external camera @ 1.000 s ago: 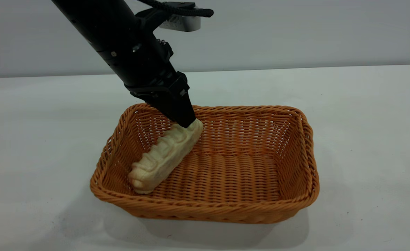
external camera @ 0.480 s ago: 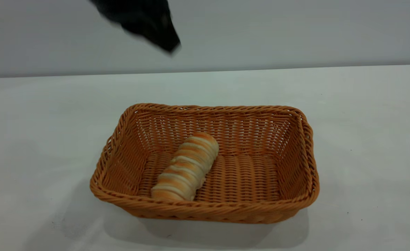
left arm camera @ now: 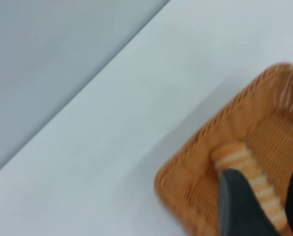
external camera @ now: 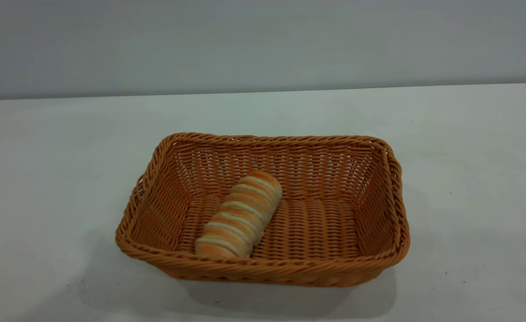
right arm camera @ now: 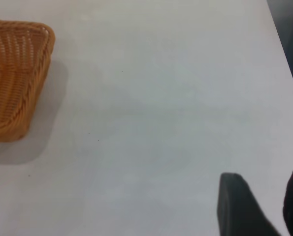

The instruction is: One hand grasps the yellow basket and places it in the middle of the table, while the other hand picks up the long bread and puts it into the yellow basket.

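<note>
The yellow basket (external camera: 267, 271) stands in the middle of the white table (external camera: 44, 179). The long bread (external camera: 240, 214) lies on the basket floor in its left half, slanting from the front rim toward the back. Neither arm shows in the exterior view. In the left wrist view my left gripper (left arm camera: 263, 173) is open and empty, raised above the basket (left arm camera: 195, 162), with the bread (left arm camera: 235, 157) showing between its fingers. In the right wrist view my right gripper (right arm camera: 263, 176) is open and empty over bare table, well away from the basket (right arm camera: 18, 73).
A grey wall runs behind the table's far edge. A few tiny dark specks (external camera: 446, 273) dot the tabletop to the right of the basket.
My left gripper let go of the bread, rose up and to the left and left the exterior view. The bread rolled flat onto the basket floor, striped side up.
</note>
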`<state>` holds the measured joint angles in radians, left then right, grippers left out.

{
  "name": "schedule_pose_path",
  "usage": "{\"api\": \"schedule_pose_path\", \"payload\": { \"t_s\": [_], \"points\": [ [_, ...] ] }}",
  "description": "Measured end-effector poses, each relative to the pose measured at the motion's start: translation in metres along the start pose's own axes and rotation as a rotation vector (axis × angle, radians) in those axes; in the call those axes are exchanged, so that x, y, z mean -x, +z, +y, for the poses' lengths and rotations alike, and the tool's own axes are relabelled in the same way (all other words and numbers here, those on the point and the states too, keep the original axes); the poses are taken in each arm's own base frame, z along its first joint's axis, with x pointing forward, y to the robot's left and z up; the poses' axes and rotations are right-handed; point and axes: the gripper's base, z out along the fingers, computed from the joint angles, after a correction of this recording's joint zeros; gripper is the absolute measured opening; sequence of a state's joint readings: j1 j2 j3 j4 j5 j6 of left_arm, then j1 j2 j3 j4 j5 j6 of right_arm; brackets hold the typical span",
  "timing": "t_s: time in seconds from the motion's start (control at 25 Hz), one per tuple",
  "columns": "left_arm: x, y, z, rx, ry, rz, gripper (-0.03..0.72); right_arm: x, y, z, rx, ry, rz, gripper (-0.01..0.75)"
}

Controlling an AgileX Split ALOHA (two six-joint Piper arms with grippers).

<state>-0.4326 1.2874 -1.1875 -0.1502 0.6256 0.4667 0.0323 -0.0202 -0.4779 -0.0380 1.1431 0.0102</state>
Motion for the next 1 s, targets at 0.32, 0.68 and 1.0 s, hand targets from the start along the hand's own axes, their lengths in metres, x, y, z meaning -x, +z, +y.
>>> {"api": "schedule_pose_path", "payload": {
  "t_s": [0.32, 0.68, 1.0],
  "points": [
    [-0.059, -0.059, -0.021, 0.080, -0.083, 0.001, 0.300, 0.000, 0.000, 0.000, 0.000, 0.000, 0.000, 0.237],
    [-0.133, -0.167, -0.061, 0.130, -0.189, -0.196, 0.300, 0.000, 0.000, 0.000, 0.000, -0.001, 0.000, 0.237],
    [-0.200, -0.217, -0.094, 0.174, -0.238, -0.243, 0.298, 0.000, 0.000, 0.000, 0.000, -0.001, -0.001, 0.238]
  ]
}}
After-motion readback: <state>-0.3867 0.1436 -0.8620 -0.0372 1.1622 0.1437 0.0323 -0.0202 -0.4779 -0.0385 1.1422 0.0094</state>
